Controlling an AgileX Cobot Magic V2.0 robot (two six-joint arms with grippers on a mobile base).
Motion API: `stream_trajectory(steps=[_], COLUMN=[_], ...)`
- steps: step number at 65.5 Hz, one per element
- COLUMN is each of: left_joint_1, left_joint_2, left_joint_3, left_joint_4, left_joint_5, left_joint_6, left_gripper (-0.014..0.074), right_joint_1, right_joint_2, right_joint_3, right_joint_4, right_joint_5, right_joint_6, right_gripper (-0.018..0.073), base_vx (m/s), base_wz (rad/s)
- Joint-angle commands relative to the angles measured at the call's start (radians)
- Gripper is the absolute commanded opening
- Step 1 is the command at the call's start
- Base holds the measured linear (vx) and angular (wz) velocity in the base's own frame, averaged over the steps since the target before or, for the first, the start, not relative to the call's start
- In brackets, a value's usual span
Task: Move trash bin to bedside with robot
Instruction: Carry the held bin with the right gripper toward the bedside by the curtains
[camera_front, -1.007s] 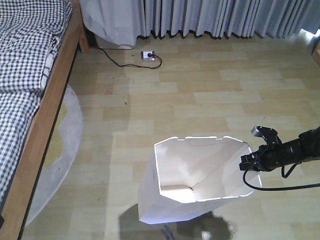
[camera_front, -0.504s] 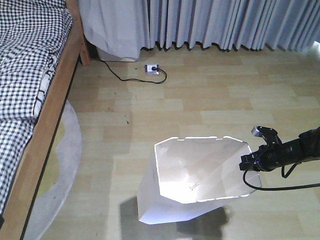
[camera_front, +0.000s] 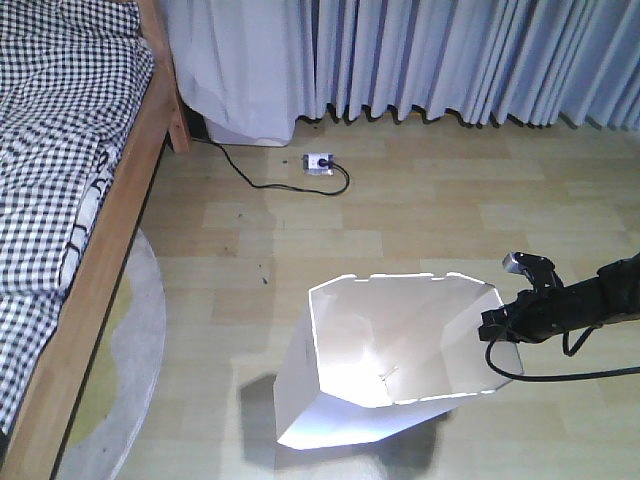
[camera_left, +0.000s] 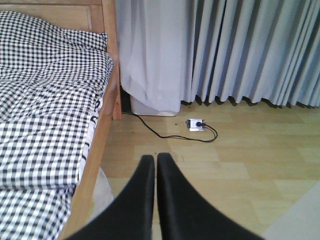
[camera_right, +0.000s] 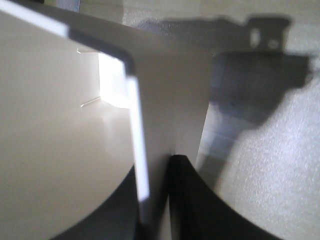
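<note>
The white trash bin (camera_front: 340, 400) hangs tilted above the wooden floor at the lower middle of the front view, its angular rim open toward me. My right gripper (camera_front: 497, 325), on a slim black arm with trailing cables, is shut on the bin's right rim. In the right wrist view the fingers (camera_right: 155, 172) pinch the thin wall (camera_right: 60, 125), one inside and one outside. The bed (camera_front: 60, 150), with checked bedding and a wooden frame (camera_front: 110, 260), runs along the left. My left gripper (camera_left: 155, 158) is shut and empty, held above the floor beside the bed frame (camera_left: 102, 140).
A white power strip (camera_front: 318, 161) with a black cable lies near the grey curtains (camera_front: 450, 55) at the back. A round pale rug (camera_front: 140, 330) lies partly under the bed. A white box or cloth (camera_front: 245, 110) sits by the bed's far corner.
The view has moved forward: the bed, power strip and curtains have slid down and nearer in the frame. The bin and right gripper keep the same place in the view.
</note>
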Motion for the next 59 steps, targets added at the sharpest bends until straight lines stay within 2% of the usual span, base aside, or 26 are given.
stream_trajectory(steps=[1,59], left_joint_1=[-0.003,-0.003], left_joint_2=[-0.014,-0.014], left_joint_3=[0.003,0.003], left_joint_4=[-0.002,-0.002], left_joint_5=[-0.066,-0.066], left_joint_6=[-0.004,-0.004], left_gripper=[-0.0006,-0.0006], right_joint_1=[-0.003,-0.003], right_joint_2=[-0.080,-0.080], right_joint_3=[-0.013,-0.013], right_joint_4=[0.065,0.065], right_joint_5=[0.238,0.238], right_joint_6=[0.018,0.018], right_gripper=[-0.0005,-0.0005], base_vx=[0.29,0.30], base_wz=[0.06,0.00])
